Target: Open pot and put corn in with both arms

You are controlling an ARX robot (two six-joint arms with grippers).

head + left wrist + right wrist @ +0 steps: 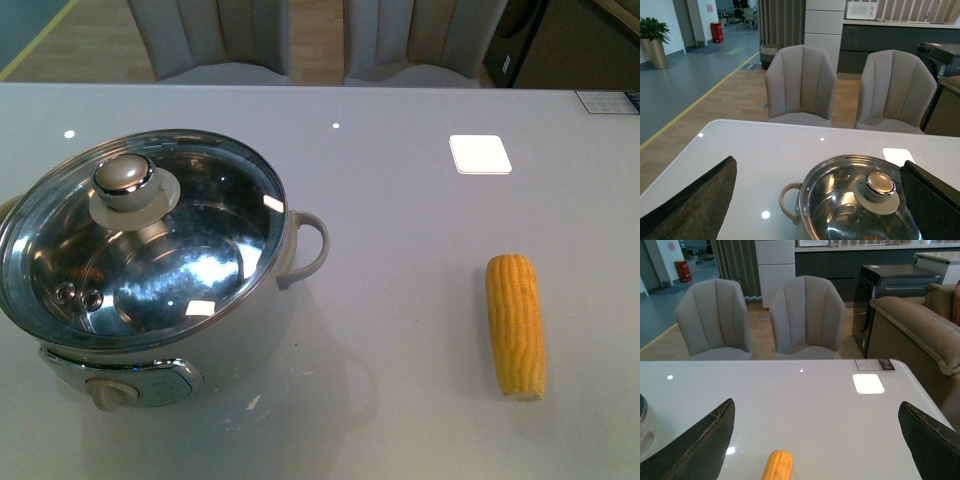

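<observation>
The pot point(240, 350) had its lid point(190, 250) on, corn point(516, 325) well right of it; left gripper point(818, 161) and right gripper point(816, 403) gaped wide (both empty).

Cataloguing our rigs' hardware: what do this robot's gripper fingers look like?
Only fingers show. The left gripper has two broad, dark grey-black fingers tapering to points, matte and felt-like. The right gripper has fingers that look alike, with scuffed, lighter edges. No cables, markings or arm casing are visible.
</observation>
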